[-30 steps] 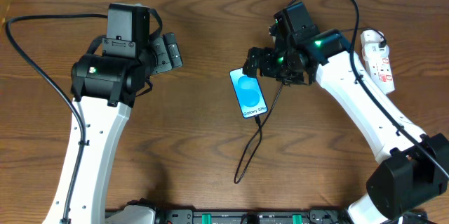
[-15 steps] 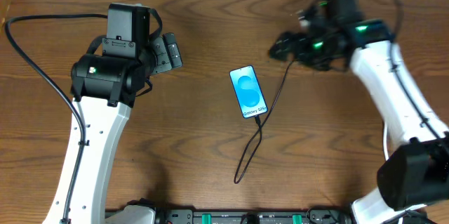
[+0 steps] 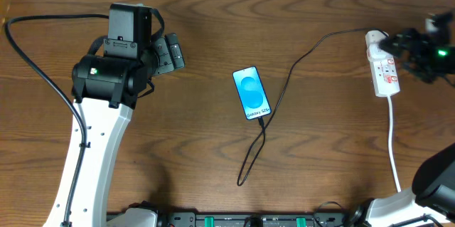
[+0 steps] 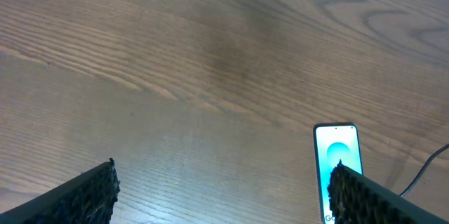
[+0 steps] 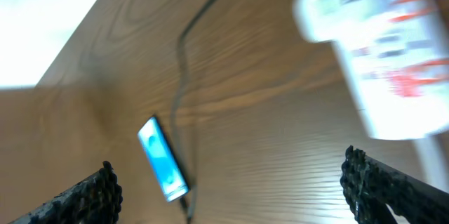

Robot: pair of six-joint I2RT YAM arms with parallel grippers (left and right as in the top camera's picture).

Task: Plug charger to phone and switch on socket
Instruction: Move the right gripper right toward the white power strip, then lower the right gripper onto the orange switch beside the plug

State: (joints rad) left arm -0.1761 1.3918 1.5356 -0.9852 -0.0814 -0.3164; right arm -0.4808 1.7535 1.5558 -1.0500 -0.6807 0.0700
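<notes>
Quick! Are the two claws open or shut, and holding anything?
Left claw: open, holding nothing.
Right claw: open, holding nothing.

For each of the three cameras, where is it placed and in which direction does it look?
Overhead: fixed above the table, looking straight down; left arm and right gripper show.
Left wrist: low over the table, facing the phone; its open fingertips show.
Right wrist: blurred, tilted down at the socket and charger; its open fingertips show.
Shared: all three show the phone.
</notes>
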